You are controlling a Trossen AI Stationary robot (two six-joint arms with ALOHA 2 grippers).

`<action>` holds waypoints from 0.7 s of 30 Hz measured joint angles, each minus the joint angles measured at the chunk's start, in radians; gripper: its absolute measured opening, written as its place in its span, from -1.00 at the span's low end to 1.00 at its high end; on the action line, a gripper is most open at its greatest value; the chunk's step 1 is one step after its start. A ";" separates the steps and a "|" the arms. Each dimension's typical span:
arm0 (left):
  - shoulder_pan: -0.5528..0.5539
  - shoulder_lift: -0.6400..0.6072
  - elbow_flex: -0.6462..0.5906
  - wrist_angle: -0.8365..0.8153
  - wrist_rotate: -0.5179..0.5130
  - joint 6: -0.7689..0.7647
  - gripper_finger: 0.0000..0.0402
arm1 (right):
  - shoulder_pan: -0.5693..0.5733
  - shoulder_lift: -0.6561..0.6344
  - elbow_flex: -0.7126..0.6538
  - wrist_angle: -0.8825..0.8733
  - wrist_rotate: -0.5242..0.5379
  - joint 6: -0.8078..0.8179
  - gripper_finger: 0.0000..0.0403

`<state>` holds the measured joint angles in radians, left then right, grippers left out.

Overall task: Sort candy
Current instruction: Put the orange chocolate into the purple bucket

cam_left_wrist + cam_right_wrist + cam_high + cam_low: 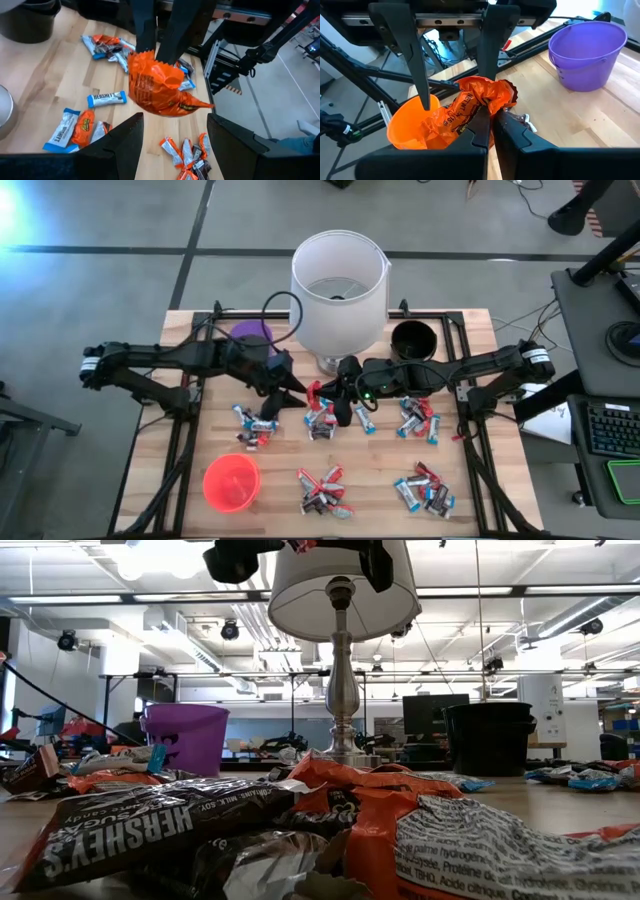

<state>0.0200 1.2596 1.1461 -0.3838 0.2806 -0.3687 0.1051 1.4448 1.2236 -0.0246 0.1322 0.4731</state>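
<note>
An orange candy wrapper (470,107) is pinched by the right gripper (492,120); the left gripper (172,132) is spread beside it.

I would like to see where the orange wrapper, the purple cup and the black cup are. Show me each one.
orange wrapper (157,90): left wrist view, middle of its crinkled face.
purple cup (587,52): right wrist view, outer side wall.
black cup (412,340): high view, dark inside, near the table's far edge.
</note>
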 joint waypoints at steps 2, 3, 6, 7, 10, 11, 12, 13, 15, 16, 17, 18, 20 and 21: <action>0.000 0.005 0.002 0.009 -0.001 0.000 0.00 | 0.000 0.000 0.000 -0.001 0.000 -0.001 -0.96; 0.000 0.007 0.002 0.014 -0.004 0.000 0.00 | 0.000 0.000 0.000 -0.001 0.000 -0.002 -0.96; 0.000 0.009 0.002 0.030 -0.006 -0.004 0.00 | 0.000 0.000 0.000 -0.004 0.000 -0.002 -0.96; 0.000 0.009 0.002 0.038 -0.006 -0.008 0.00 | 0.000 -0.001 0.000 -0.004 0.000 -0.003 -0.96; 0.000 0.008 0.002 0.053 -0.012 -0.009 0.00 | 0.000 -0.002 0.000 -0.003 0.000 -0.002 -0.96; 0.000 0.008 0.002 0.053 -0.022 -0.009 0.00 | 0.000 -0.003 0.000 -0.003 0.000 -0.003 -0.96; 0.000 0.009 0.002 0.053 -0.030 -0.009 0.00 | 0.000 -0.003 0.000 -0.004 0.000 -0.003 -0.96; 0.000 0.009 0.002 0.053 -0.032 -0.009 0.00 | 0.001 -0.003 0.000 -0.005 0.000 -0.003 -0.96; 0.000 0.010 0.002 0.058 -0.035 -0.009 0.00 | 0.002 -0.003 0.000 -0.005 0.000 -0.003 -0.96; 0.000 0.011 0.002 0.060 -0.038 -0.009 0.00 | 0.003 -0.003 0.000 -0.004 0.000 -0.003 -0.96; 0.000 0.011 0.002 0.060 -0.046 -0.009 0.00 | 0.003 -0.003 0.000 -0.004 0.001 -0.004 -0.96; 0.000 0.011 0.002 0.060 -0.054 -0.009 0.00 | 0.003 -0.003 0.000 -0.004 0.001 -0.004 -0.96; 0.000 0.011 0.002 0.062 -0.072 -0.005 0.00 | 0.003 -0.002 0.000 -0.002 0.001 -0.005 -0.96; 0.000 0.012 0.002 0.066 -0.081 -0.001 0.00 | 0.003 -0.002 0.000 0.000 0.001 -0.006 -0.96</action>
<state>0.0204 1.2715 1.1485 -0.3176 0.1992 -0.3695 0.1085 1.4425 1.2236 -0.0244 0.1331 0.4673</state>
